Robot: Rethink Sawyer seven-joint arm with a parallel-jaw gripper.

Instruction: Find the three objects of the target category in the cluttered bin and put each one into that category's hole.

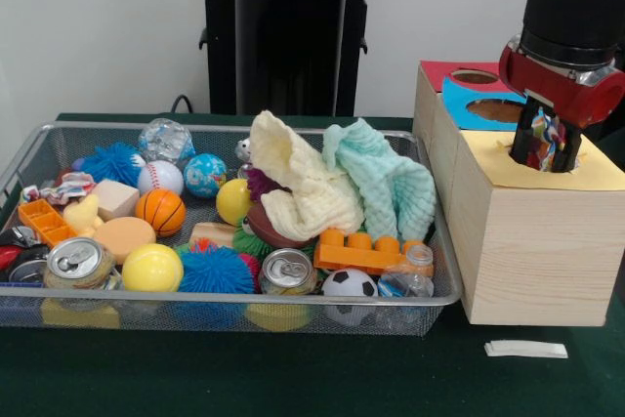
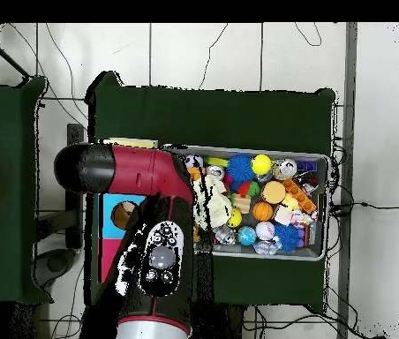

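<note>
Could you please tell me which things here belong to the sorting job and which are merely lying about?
Job: wire basket; printed wrapper held in the claw; another wrapper at the basket's left; yellow-topped box.

Lying about: cream cloth, mint cloth, soda can, soccer ball, orange brick.

A silver mesh basket [image 1: 435,285] sits on the dark green tabletop [image 1: 293,378]. Inside lie a cream cloth [image 1: 298,187], a mint cloth [image 1: 386,178], an orange basketball [image 1: 160,212], a black-and-white football [image 1: 349,285] and a fuzzy blue ball [image 1: 215,271]. Toward the table's right edge stands a yellow-topped pale wooden box [image 1: 532,241]. The black gripper [image 1: 547,148] pinches a wrapper [image 1: 549,134], seemingly white with red, yellow and blue print.
</note>
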